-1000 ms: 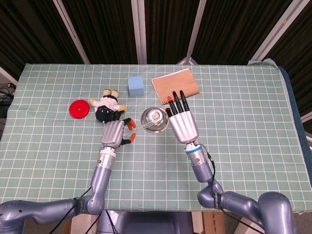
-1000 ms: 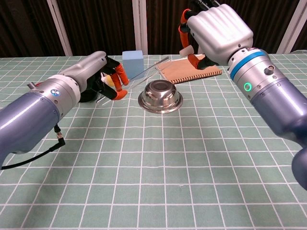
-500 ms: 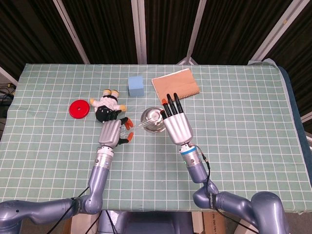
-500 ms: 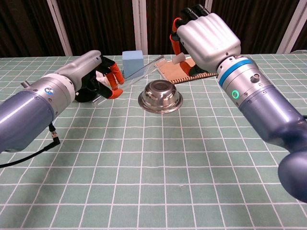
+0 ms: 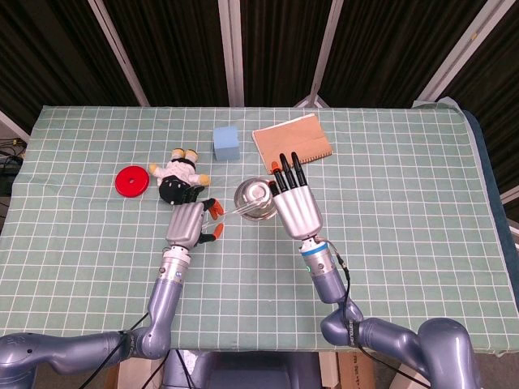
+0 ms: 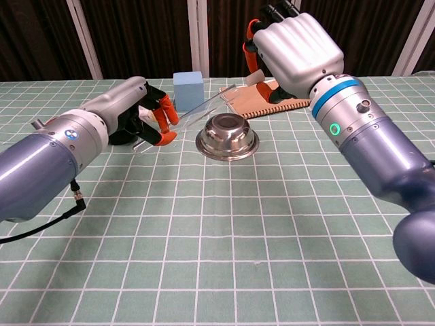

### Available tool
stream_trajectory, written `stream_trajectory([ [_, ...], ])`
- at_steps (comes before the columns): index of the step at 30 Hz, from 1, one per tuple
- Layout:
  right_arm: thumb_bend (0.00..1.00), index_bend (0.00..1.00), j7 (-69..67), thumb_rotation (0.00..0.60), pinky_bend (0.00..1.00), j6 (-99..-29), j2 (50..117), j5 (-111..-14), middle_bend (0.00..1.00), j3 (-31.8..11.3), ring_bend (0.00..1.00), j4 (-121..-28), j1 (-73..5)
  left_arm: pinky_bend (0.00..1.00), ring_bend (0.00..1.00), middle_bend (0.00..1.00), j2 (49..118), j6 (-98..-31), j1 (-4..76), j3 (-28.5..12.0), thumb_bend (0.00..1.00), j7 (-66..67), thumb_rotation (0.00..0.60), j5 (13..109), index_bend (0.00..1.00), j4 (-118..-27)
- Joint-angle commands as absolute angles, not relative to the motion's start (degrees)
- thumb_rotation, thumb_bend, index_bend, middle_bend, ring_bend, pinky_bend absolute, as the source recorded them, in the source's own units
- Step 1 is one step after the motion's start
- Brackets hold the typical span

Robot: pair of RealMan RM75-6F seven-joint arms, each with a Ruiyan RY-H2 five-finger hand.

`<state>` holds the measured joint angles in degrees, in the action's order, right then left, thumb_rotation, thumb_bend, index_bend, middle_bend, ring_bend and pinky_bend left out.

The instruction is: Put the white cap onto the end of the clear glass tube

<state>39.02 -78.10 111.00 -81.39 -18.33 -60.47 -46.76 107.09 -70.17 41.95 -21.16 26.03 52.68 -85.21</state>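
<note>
The left hand (image 6: 146, 112) grips the clear glass tube (image 6: 204, 104) in curled fingers, holding it above the tabletop (image 5: 405, 203) with its free end slanting up toward the right hand (image 6: 296, 44). The right hand pinches the white cap (image 6: 256, 77) between thumb and a finger, other fingers raised, just beside the tube's end and over the steel bowl (image 6: 228, 134) near the tabletop's middle. Toward the far edge lie a blue block (image 5: 226, 143) and a notebook (image 5: 293, 138); a doll (image 5: 180, 173) and red disc (image 5: 131, 181) sit toward the left edge.
</note>
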Motion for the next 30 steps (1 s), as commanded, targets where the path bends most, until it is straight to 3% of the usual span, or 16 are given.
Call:
stream_trajectory([
  [1, 0.46, 0.56, 39.14, 0.600, 0.00, -78.10, 110.90, -81.30, 0.23, -18.22, 0.05, -60.82, -46.67, 0.00, 0.10, 0.56, 107.19, -70.39, 42.00, -21.23, 0.74, 26.00, 0.600, 52.76, 0.54, -85.31],
  [30, 0.46, 0.56, 39.75, 0.600, 0.00, -77.83, 110.82, -81.20, 0.23, -17.48, 0.05, -61.60, -46.61, 0.00, 0.11, 0.56, 107.81, -70.55, 42.44, -21.05, 0.74, 25.70, 0.600, 52.53, 0.54, -85.15],
])
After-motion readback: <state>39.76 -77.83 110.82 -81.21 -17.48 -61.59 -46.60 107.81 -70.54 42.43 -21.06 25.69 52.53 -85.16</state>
